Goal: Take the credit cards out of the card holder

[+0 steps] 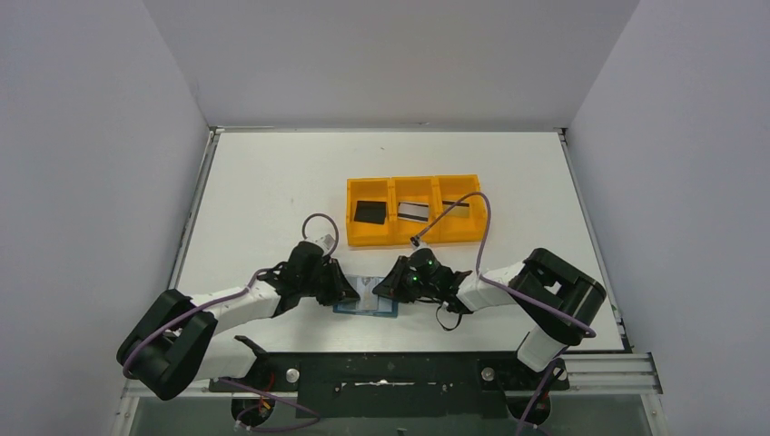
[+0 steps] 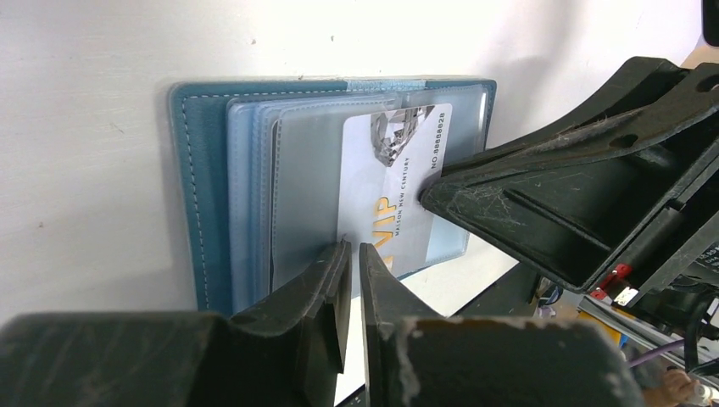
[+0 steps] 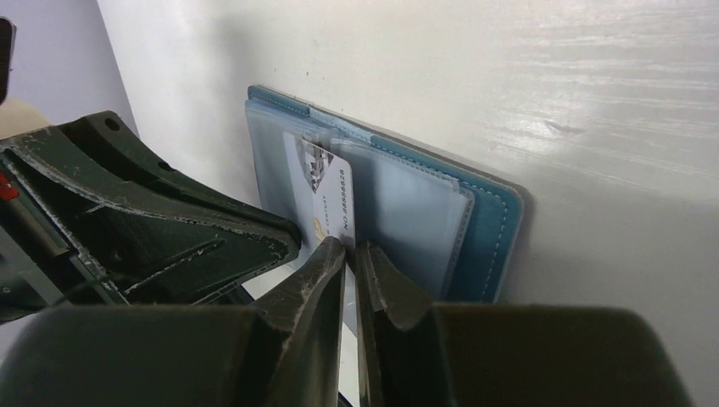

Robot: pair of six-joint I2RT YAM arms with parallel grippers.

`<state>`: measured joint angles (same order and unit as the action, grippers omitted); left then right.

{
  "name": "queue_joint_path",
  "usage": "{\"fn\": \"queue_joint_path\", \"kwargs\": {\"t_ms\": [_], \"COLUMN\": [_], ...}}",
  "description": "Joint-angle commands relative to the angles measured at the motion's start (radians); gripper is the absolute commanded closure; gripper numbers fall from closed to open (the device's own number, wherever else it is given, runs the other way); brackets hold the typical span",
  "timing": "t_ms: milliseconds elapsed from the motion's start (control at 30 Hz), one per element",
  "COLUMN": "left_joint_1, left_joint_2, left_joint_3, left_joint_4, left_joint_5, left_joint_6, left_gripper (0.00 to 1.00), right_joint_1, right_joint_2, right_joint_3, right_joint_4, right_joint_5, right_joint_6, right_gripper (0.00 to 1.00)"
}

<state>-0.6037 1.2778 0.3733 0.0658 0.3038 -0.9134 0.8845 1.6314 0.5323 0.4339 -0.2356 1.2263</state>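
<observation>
The teal card holder lies open on the table near the arm bases, its clear sleeves facing up. A pale silver credit card printed "VIP" sits in one sleeve. My left gripper is pinched nearly shut on the near edge of a clear sleeve. My right gripper comes in from the other side and is shut on the edge of the same credit card. From above, the left gripper and the right gripper meet over the holder, tips close together.
An orange three-compartment tray stands behind the holder. It holds a black card, a silver-grey striped card and a third card. A purple cable arcs over the tray's right end.
</observation>
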Motion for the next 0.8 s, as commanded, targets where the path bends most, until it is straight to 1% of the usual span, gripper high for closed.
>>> {"fn": "queue_joint_path", "kwargs": {"t_ms": [0,67,167,267,333,600,667,767], "left_joint_1": [-0.008,-0.008,-0.008,-0.008,-0.008,-0.008,-0.008,-0.008], "left_joint_2": [0.022,0.026,0.023,0.008,-0.003,-0.061,-0.08,-0.116], "left_joint_3": [-0.037,-0.035,-0.036,-0.038,-0.04,-0.029,-0.026,-0.018], "left_joint_4": [-0.015,-0.004,-0.004,-0.013,-0.015,-0.052,-0.06,-0.065], "left_joint_5": [-0.036,-0.025,-0.018,-0.022,-0.026,-0.058,-0.062,-0.067], "left_joint_6": [0.014,0.009,0.009,0.009,0.009,-0.006,-0.006,-0.002], "left_gripper": [0.9,0.91,0.91,0.92,0.92,0.92,0.91,0.86], "right_joint_1": [0.005,0.006,0.005,0.002,0.002,0.001,0.0,0.001], "right_joint_2": [-0.031,-0.019,0.004,0.019,0.021,-0.063,-0.096,-0.153], "right_joint_3": [-0.025,-0.031,-0.049,-0.061,-0.05,-0.051,-0.052,-0.043], "right_joint_4": [0.171,0.206,0.285,0.303,0.269,0.062,0.018,-0.064], "right_joint_5": [-0.031,-0.046,-0.055,-0.054,-0.055,0.042,0.06,0.096], "right_joint_6": [0.019,0.025,0.057,0.079,0.068,0.04,0.031,0.008], "right_gripper": [0.94,0.94,0.86,0.84,0.84,0.99,1.0,1.0]}}
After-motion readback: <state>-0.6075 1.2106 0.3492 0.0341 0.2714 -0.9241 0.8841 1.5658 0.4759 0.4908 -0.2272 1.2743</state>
